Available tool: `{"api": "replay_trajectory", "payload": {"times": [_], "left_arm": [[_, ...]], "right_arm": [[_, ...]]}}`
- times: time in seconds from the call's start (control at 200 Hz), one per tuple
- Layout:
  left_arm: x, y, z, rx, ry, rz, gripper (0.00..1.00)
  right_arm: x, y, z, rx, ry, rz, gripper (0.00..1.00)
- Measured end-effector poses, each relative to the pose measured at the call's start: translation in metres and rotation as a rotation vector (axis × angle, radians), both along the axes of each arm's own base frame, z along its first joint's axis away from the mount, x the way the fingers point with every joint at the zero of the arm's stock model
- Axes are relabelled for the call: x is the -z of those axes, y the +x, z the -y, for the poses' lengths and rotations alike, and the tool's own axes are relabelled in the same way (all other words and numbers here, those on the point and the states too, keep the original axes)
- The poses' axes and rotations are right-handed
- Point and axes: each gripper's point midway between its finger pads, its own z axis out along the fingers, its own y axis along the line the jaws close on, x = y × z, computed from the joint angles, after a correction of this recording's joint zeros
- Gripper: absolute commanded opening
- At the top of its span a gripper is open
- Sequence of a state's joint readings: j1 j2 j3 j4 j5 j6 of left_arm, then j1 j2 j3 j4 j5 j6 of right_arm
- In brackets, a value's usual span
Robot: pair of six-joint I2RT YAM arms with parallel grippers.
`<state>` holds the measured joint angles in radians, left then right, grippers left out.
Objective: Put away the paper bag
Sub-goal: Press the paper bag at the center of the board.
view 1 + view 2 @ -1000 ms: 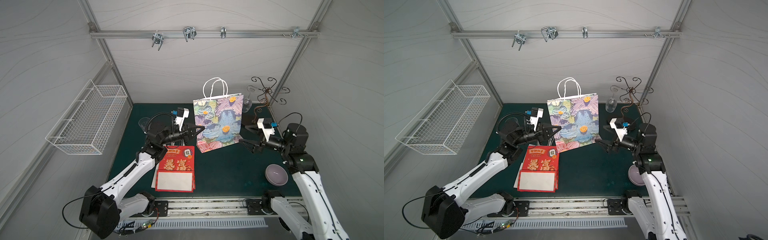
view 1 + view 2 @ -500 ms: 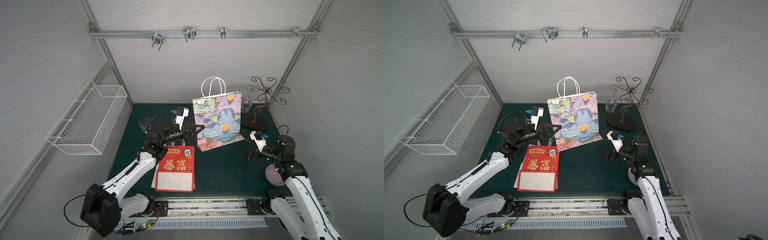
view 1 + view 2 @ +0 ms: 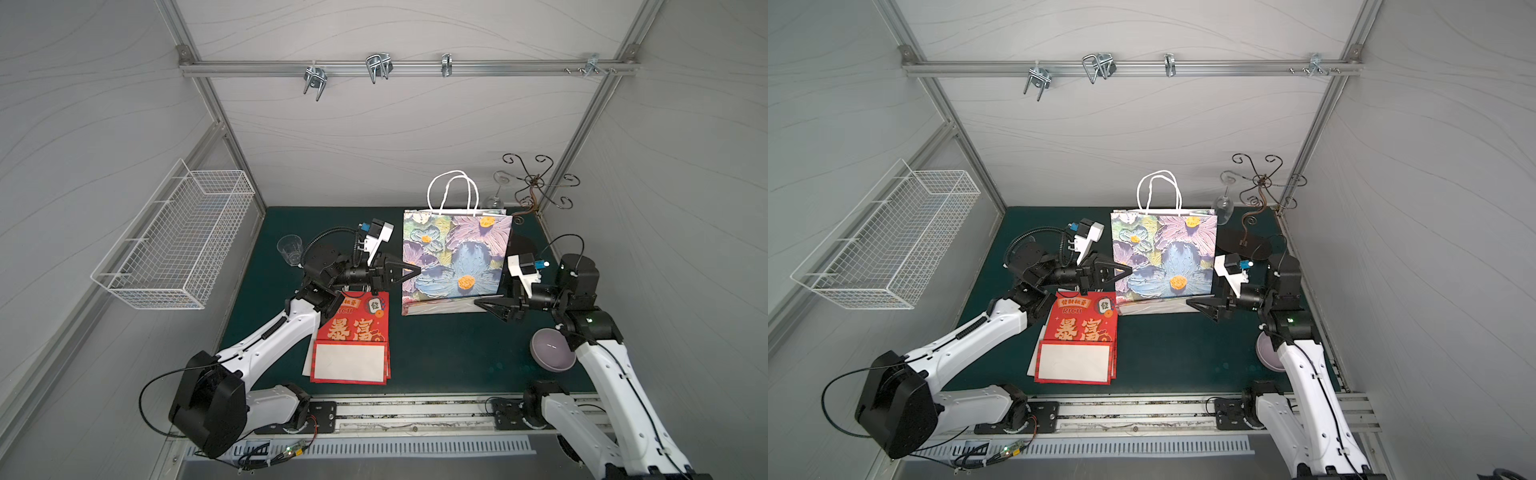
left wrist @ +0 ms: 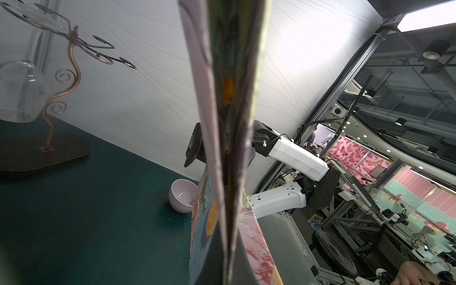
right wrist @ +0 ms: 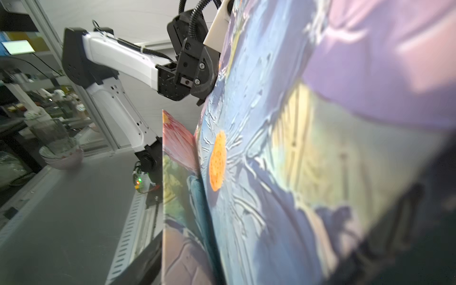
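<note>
Blue-and-purple floral paper bag (image 3: 457, 257) hangs in the air above the green mat (image 3: 436, 361), handles up. Left gripper (image 3: 413, 272) is clamped on the bag's side edge at mid-height; right gripper (image 3: 484, 303) sits at the bag's opposite lower corner, and I cannot tell its jaw state or whether it touches. Near the bag: flat red bag (image 3: 353, 332) on the left gripper's side, purple bowl (image 3: 550, 351) beyond the right gripper, wire glass rack (image 3: 536, 183) behind.
</note>
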<state>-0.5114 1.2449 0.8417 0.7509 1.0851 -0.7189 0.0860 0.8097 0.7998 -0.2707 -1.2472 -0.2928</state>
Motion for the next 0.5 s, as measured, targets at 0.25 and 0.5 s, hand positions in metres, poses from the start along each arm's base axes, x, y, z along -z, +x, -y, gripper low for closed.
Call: {"api": "replay_trajectory", "payload": {"times": [0.25,0.5], "left_arm": [[-0.0055,-0.0003,0.0002,0.003,-0.009,0.017,0.00],[-0.0033,0.0077,0.0011,-0.041,-0.007,0.008,0.06]], "right_arm": [[-0.0024,-0.0057,-0.0042,-0.072,0.027,-0.057,0.30],[-0.0091,-0.0096,-0.0057,-0.106,0.040,-0.059,0.04]]}}
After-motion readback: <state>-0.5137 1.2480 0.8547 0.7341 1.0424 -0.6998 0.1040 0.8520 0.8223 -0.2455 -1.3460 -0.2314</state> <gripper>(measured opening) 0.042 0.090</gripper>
